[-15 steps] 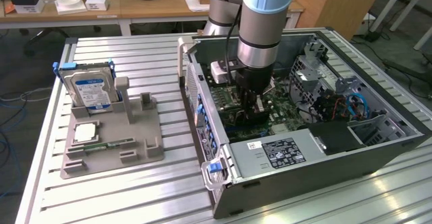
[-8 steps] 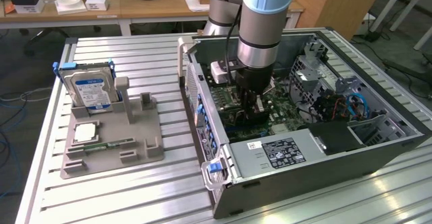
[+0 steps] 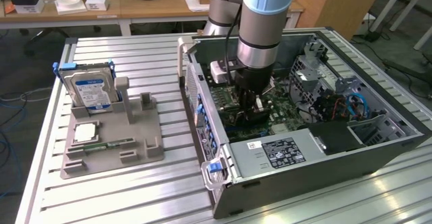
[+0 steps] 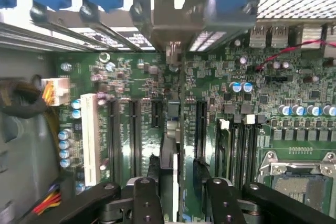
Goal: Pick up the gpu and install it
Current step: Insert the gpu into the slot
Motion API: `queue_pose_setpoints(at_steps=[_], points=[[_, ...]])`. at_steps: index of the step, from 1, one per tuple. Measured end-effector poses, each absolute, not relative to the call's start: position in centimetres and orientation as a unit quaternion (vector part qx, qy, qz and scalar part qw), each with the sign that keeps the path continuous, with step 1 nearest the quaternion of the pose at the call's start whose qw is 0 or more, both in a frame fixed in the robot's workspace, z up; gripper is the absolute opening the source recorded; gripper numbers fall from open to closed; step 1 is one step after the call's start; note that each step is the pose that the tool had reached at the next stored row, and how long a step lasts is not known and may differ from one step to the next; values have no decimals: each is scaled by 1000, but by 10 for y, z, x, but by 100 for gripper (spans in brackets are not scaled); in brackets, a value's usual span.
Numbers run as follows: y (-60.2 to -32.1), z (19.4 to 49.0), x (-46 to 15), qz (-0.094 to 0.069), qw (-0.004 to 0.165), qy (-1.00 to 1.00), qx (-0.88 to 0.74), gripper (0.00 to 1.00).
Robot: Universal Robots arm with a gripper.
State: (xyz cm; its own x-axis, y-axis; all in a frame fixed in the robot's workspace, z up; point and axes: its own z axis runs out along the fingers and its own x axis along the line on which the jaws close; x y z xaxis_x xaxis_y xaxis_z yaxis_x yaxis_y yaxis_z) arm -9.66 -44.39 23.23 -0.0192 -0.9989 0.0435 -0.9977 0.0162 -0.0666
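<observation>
The gpu (image 4: 169, 148) shows edge-on in the wrist view as a thin dark card standing upright in a slot of the green motherboard (image 4: 131, 77), its bracket end toward the case's rear wall. My gripper (image 4: 177, 182) straddles it from above. The fingers (image 4: 152, 169) stand slightly apart, with a sliver of board visible between the card and one pad, so the gripper is open around the card. In the exterior view the gripper (image 3: 253, 114) reaches down into the open computer case (image 3: 378, 148), over the motherboard.
Case walls, the power supply (image 3: 284, 150) and the drive cage with cables (image 3: 344, 105) crowd the arm. Outside the case, a grey fixture tray (image 3: 101, 158) holds a hard drive (image 3: 91, 90), a memory stick (image 3: 108, 145) and a processor chip (image 3: 84, 132).
</observation>
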Motion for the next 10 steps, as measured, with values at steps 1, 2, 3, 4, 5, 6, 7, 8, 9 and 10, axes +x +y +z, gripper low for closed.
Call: queue_pose_setpoints(at_steps=[1, 2, 3, 4, 5, 6, 7, 8, 9, 10], points=[[-444, 234, -97, -39, 8, 713, -700, 39], [-444, 236, -97, -39, 8, 713, -700, 39], [-444, 238, -97, -39, 8, 713, -700, 39], [-444, 240, -97, -39, 8, 713, -700, 39], [-444, 242, -97, -39, 8, 713, -700, 39], [-444, 244, -97, -38, 8, 713, -700, 39], [-444, 247, -97, -38, 9, 713, -700, 39], [-444, 249, -97, -38, 9, 713, -700, 39], [-444, 251, -97, -38, 9, 713, -700, 39], [-444, 253, -97, -38, 9, 713, -700, 39]])
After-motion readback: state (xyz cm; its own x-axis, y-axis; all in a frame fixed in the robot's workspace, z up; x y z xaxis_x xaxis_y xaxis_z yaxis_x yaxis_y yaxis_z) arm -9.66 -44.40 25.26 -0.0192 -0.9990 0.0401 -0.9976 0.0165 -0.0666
